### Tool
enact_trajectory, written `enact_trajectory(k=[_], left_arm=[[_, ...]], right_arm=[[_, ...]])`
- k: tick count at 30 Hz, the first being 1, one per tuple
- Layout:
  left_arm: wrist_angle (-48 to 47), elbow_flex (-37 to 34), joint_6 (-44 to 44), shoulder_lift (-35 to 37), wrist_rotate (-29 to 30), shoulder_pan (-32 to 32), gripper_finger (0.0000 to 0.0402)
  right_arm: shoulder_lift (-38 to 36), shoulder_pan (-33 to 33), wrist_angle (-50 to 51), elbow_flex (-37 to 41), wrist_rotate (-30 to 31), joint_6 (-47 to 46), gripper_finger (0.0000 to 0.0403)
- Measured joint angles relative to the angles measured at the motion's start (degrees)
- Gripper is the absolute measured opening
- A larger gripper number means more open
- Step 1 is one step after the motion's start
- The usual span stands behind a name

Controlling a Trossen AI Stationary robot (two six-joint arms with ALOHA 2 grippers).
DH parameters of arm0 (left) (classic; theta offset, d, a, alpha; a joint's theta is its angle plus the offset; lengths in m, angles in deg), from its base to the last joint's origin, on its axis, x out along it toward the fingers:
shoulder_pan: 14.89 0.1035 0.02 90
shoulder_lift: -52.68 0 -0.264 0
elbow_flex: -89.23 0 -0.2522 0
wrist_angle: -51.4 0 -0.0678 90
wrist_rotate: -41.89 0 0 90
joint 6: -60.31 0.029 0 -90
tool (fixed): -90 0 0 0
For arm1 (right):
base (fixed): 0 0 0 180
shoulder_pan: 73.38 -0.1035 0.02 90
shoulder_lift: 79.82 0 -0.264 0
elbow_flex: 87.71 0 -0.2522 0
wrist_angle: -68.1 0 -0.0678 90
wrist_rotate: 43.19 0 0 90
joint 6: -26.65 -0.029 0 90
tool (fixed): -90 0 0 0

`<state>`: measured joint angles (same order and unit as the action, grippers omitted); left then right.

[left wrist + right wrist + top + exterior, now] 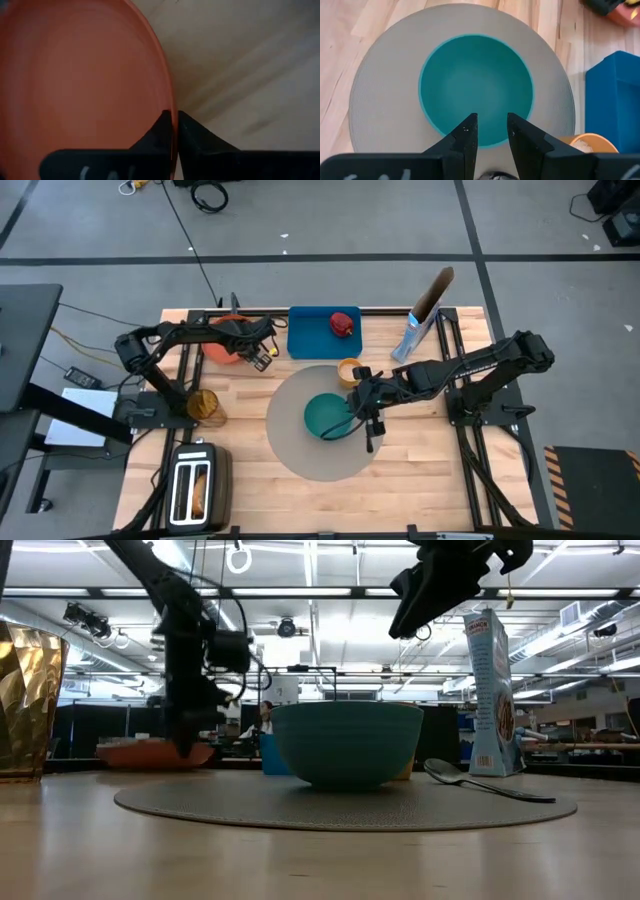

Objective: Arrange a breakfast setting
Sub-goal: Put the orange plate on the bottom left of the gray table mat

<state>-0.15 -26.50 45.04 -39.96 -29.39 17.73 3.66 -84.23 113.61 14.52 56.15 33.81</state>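
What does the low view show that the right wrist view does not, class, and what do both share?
Only the low view shows the blue cereal bag upright behind the mat. Only the right wrist view shows the bowl's empty inside. Both show the teal bowl on the grey mat, and at least part of the metal spoon, the blue tray and the left end effector down at the orange plate.

Printed lettering is being shown on the narrow face of the cereal bag (493, 690), standing at the right of the low view. A word in large capitals is being carried near the top of that face, but it is being seen too small to be read with certainty. Smaller print lower on the bag cannot be made out. In the high view and in both wrist views, no text, number, brand or sign is being shown legibly on anything.
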Motion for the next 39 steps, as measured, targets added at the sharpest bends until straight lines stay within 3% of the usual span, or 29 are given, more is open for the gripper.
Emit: enact_trajectory(k=[10, 21, 28, 39], left_arm=[[-20.34, 15.47, -0.63, 4.91, 0.58, -11.87, 0.0017], [-40.78, 36.70, -0.99, 6.21, 0.31, -31.80, 0.0018], [-40.80, 43.42, -1.21, 6.19, -0.48, -45.95, 0.0019], [-33.23, 44.03, -1.17, 5.48, -0.70, -66.56, 0.0018]], right_arm=[[-0.12, 0.07, 6.10, -0.02, 4.66, -0.11, 0.0113], [-6.55, 0.02, 12.46, -0.02, 9.18, -7.00, 0.0113], [-12.63, -2.39, 12.76, -0.02, 8.58, -12.29, 0.0113], [-18.07, -7.86, 13.41, -0.02, 8.12, -16.68, 0.0113]])
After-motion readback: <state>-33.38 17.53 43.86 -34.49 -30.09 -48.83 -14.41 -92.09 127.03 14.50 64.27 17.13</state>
